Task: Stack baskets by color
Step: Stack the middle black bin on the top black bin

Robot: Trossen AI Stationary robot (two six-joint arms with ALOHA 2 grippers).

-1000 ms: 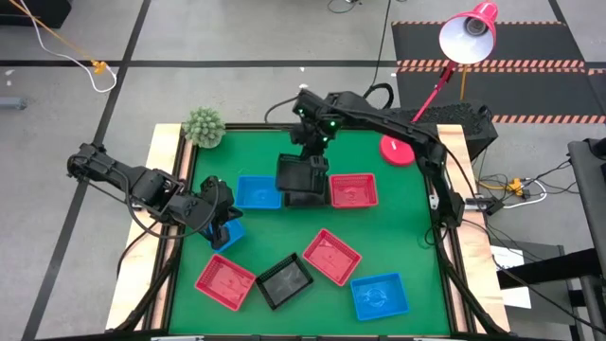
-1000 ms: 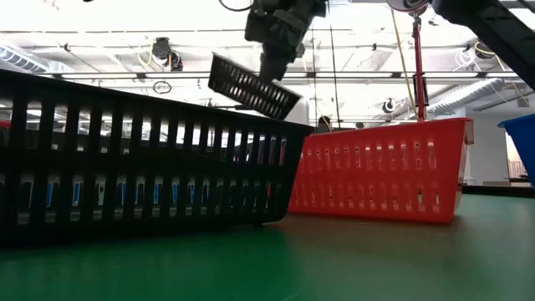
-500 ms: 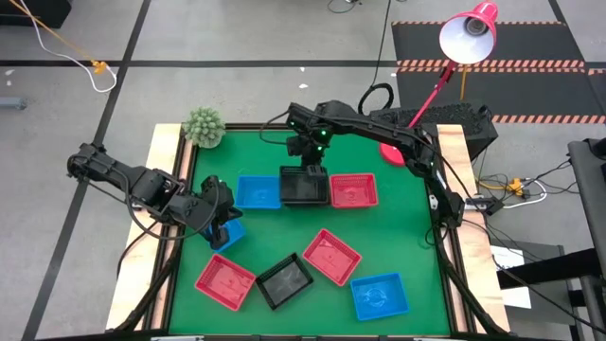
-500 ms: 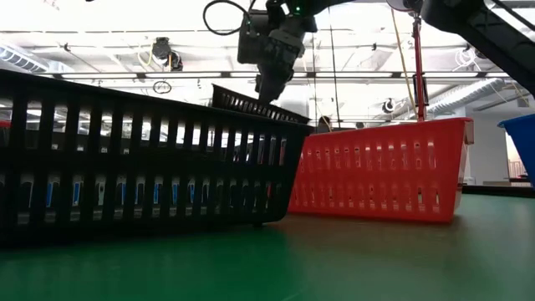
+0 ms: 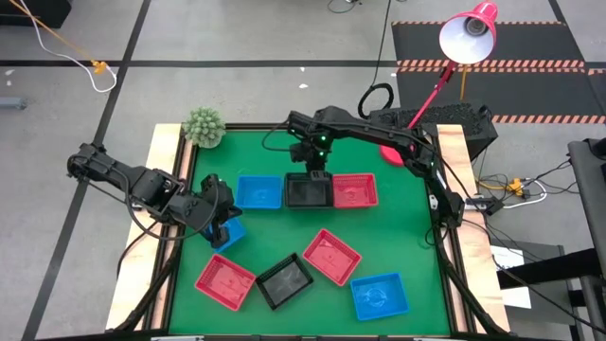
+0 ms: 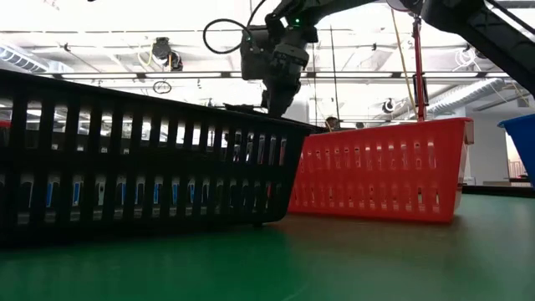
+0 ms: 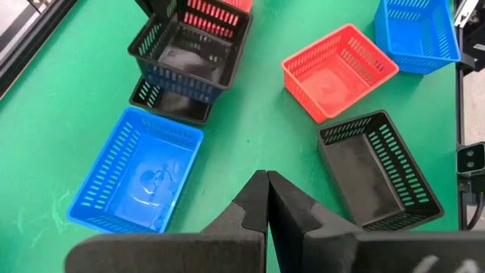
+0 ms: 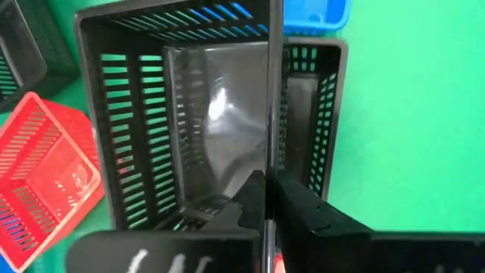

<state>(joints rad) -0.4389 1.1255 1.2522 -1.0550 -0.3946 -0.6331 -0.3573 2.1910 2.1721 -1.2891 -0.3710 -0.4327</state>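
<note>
My right gripper (image 5: 312, 169) is shut on a black basket (image 5: 308, 189) at the table's far middle. That basket sits over a second black basket (image 8: 314, 106), between a blue basket (image 5: 258, 192) and a red basket (image 5: 353, 189). My left gripper (image 7: 267, 182) is shut at the table's left with nothing between its fingers. It stands above a third blue basket (image 5: 233, 232), which it partly hides. Near the front edge lie two red baskets (image 5: 225, 281) (image 5: 331, 256), a black basket (image 5: 284, 281) and a blue basket (image 5: 379, 296). My right gripper pinches the far wall (image 8: 268, 114) of the black basket at its rim, one finger inside and one outside. The fingers slant down from the far side. The basket hangs tilted in the hold, its low part down in the second black basket (image 7: 168, 105); whether it rests there I cannot tell.
A small green plant (image 5: 203, 126) stands at the far left corner. A red lamp base (image 5: 396, 150) sits at the far right, its shade (image 5: 469, 36) beyond the table. Bare green mat lies at the right and the near middle.
My right gripper has come down with the black basket and tipped further downward. The basket has sunk from well above the second black basket to lie over it, closer to level.
</note>
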